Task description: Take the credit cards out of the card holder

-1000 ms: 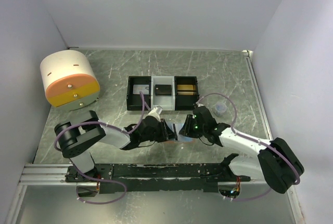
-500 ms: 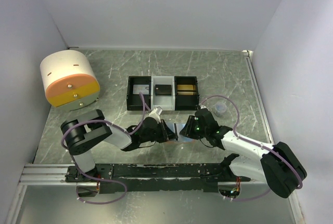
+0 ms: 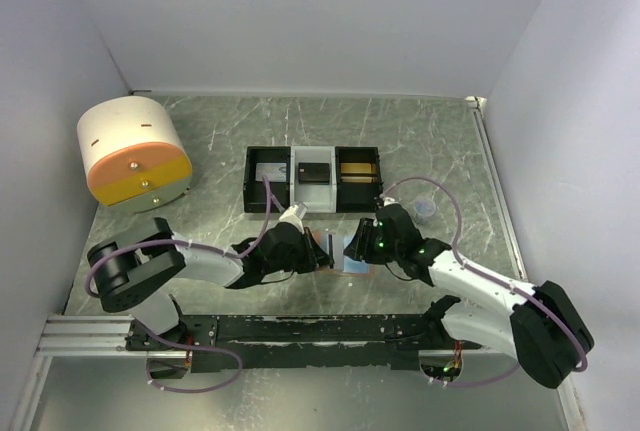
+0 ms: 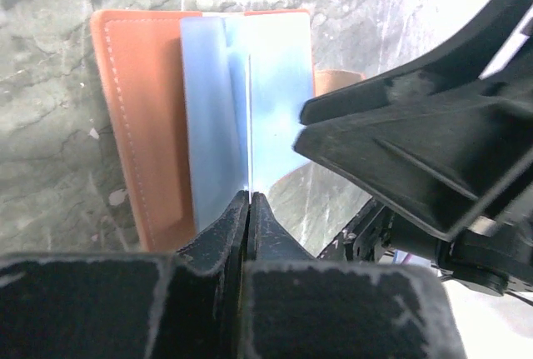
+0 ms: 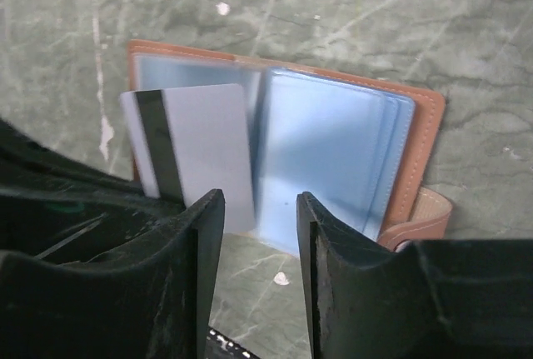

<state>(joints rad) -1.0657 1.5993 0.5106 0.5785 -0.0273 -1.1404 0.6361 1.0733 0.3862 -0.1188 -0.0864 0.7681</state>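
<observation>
Left pincer (image 4: 250,199) is clamped on a white, black-striped card (image 5: 196,147) over the open card holder (image 5: 333,151), which lies on the desk (image 5: 375,9). Right pincer (image 5: 260,209) hovers narrowly parted, empty.

The counter (image 3: 420,141) in front of me is dark green and grey, like stone, with thin white lines and scratches all over it. Three plain white walls stand around it: a back wall (image 3: 300,21), a left wall (image 3: 50,71) and a right wall (image 3: 560,101). The light is soft and even, and the walls look a little blue. A silver metal rail (image 3: 90,336) runs along the near edge. A round white and orange box (image 3: 133,154) sits on the counter by the left wall.
</observation>
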